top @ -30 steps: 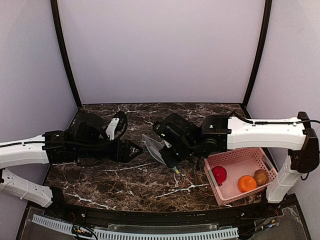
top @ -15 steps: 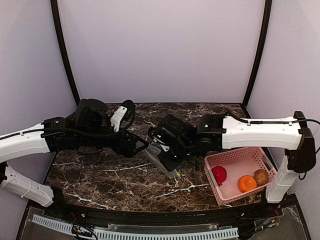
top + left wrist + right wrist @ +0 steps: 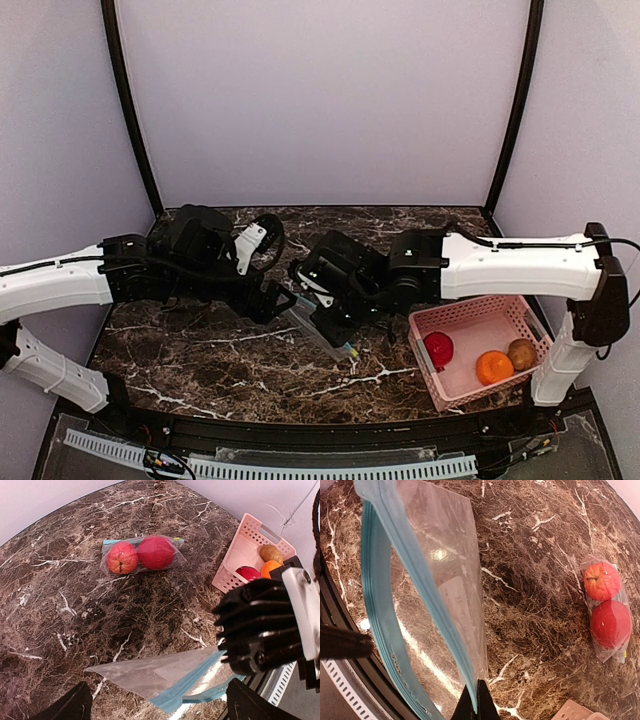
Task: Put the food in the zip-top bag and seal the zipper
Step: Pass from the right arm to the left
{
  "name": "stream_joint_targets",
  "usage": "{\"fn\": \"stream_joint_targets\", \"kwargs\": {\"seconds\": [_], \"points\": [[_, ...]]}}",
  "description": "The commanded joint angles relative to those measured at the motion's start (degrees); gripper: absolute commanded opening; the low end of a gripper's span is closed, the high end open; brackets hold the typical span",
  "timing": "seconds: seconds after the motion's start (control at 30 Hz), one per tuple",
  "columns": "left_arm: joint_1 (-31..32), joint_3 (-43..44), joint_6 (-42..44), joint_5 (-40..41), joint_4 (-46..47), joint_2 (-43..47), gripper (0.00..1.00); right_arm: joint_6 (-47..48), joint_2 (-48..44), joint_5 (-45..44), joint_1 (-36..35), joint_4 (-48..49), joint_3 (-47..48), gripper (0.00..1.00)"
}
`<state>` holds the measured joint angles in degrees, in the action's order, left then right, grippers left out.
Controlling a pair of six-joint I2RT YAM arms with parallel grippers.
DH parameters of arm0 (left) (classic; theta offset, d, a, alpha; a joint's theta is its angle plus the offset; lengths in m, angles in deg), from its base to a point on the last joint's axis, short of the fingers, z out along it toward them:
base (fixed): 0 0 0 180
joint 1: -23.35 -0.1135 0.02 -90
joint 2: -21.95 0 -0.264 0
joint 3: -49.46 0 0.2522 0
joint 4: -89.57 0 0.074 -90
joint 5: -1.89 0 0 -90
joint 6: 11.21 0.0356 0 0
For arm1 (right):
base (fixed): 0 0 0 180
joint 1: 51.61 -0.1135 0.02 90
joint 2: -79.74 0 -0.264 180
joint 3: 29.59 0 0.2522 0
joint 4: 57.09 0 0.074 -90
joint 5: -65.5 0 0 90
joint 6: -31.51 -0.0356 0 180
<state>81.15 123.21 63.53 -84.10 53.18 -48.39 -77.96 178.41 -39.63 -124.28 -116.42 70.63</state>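
My right gripper (image 3: 478, 696) is shut on the zip-top bag (image 3: 437, 575), pinching one side of its blue zipper rim so the clear, empty bag hangs above the marble table. In the top view that bag (image 3: 322, 333) hangs between the two grippers. My left gripper (image 3: 158, 685) is open, its fingers either side of the bag's blue zipper edge (image 3: 187, 680) without touching it. In the pink basket (image 3: 505, 318) lie a red fruit (image 3: 438, 348) and an orange fruit (image 3: 494, 367). Two more red fruits (image 3: 142, 555) lie in a second small clear bag on the table.
A brownish round piece (image 3: 521, 352) lies in the basket's near right corner. The basket stands at the table's front right, close to the right arm's base. The bagged red fruits (image 3: 605, 610) lie further back on the table, hidden by the arms in the top view.
My left arm has swung right and brought its gripper up to the hanging bag, opening wider on the way. The right gripper has shifted slightly left with the bag.
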Motion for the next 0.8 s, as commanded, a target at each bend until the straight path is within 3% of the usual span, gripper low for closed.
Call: {"fn": "stream_joint_targets", "kwargs": {"seconds": [0.0, 0.2, 0.77], "points": [[0.03, 2.28, 2.17, 1.15, -0.91, -0.87, 0.92, 0.87, 1.20, 1.09, -0.93, -0.49, 1.52, 0.00], [0.03, 2.45, 2.90, -1.64, -1.45, -1.64, 0.76, 0.68, 1.26, 0.53, -1.16, -0.73, 1.65, 0.00], [0.03, 0.20, 5.94, -3.47, -1.81, -1.29, 0.54, 1.27, 0.42, 2.24, -1.15, -0.35, 1.84, 0.00]]}}
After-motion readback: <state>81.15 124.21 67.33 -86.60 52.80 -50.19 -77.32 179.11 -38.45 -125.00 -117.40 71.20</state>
